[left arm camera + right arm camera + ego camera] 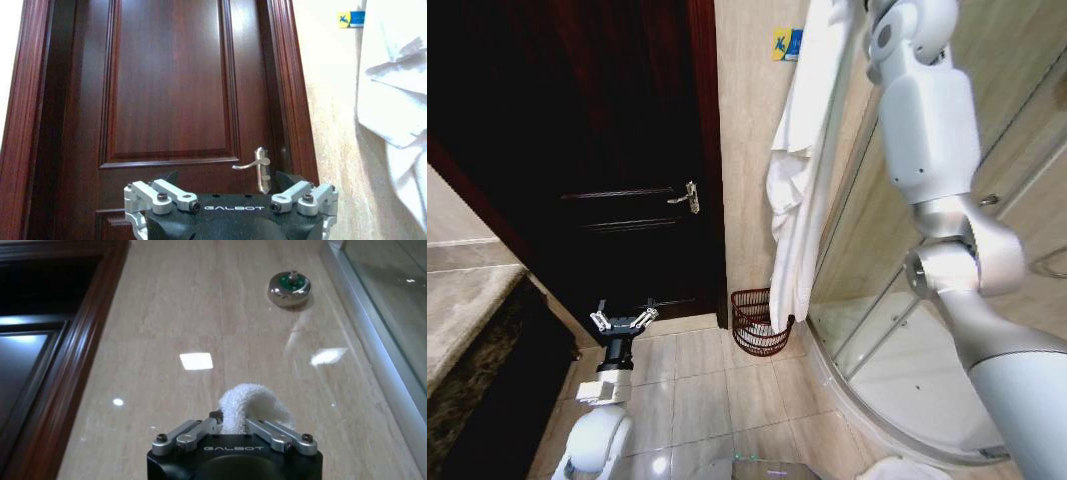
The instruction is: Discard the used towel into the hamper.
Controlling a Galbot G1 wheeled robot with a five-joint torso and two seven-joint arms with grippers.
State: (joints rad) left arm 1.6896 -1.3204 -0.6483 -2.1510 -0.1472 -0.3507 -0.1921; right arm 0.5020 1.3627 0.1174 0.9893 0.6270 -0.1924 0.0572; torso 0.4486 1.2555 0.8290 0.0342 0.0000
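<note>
Your right gripper [230, 432] is raised high against the tiled wall, and its fingers [193, 432] are closed on a fold of the white towel [802, 170]; in the right wrist view you can see a loop of terry cloth pinched between them. From that grip the towel hangs straight down the wall in a long drape, beside the glass shower enclosure [897, 300], and its lower end reaches down to the hamper [757, 322].

The hamper stands on the floor [697, 390] in the corner where the wall meets the dark wooden door [597, 150], pushed up against the wall. It is a reddish-brown wire basket with thin upright bars. You can see through the weave, but whether anything lies inside it cannot be told; the towel's bottom edge overlaps its rim on the shower side.

Your left gripper [624, 322] is held low in front of the door, well apart from the hamper. Its fingers [157, 196] are spread wide and have hold of nothing. In the left wrist view it faces the door's handle [257, 167].
</note>
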